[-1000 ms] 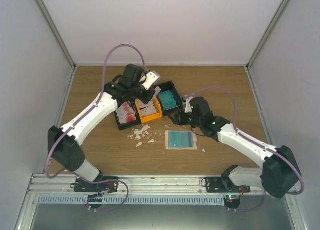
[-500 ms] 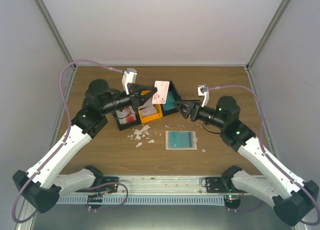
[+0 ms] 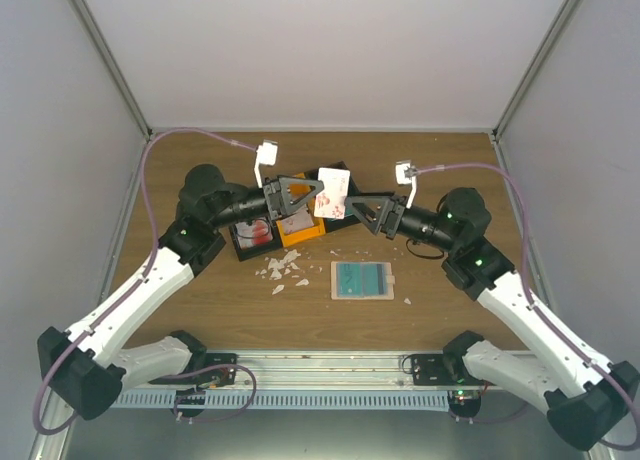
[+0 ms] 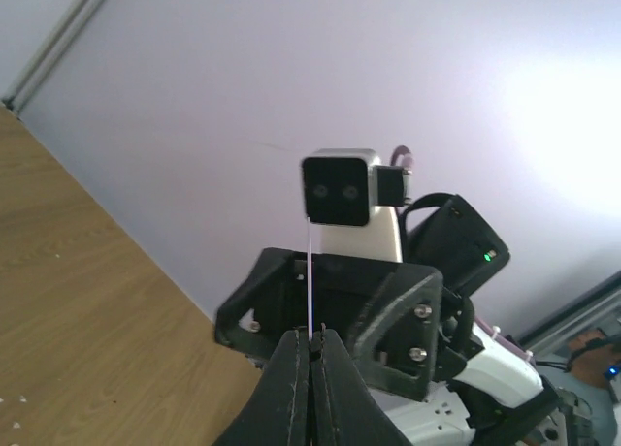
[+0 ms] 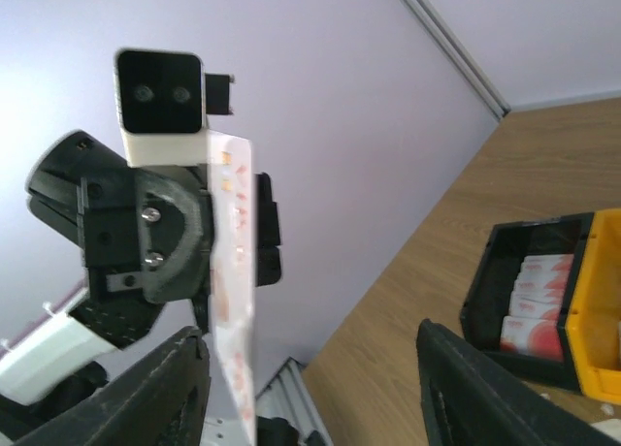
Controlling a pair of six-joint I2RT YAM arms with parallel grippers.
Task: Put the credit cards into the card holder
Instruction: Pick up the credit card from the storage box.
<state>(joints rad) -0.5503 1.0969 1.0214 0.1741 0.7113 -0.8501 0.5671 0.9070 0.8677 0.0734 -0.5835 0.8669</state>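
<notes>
**One card held aloft, holder flat on the table**

A white card (image 3: 331, 192) with red markings stands on edge in the air, pinched by the left gripper (image 3: 316, 193). More white-and-red cards (image 5: 539, 305) sit in a black bin (image 5: 482, 293). The beige card holder (image 3: 391, 282) lies flat, with teal cards (image 3: 360, 278) showing on it.

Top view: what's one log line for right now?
left pincer: shut on white card, in the air | right pincer: open, facing the card | card holder: flat on table

White arm links (image 3: 120, 305), black joints (image 3: 205, 185) — mauve cables (image 3: 190, 135), black triangular fingers (image 5: 485, 388), white wrist cameras (image 3: 265, 152)
</notes>
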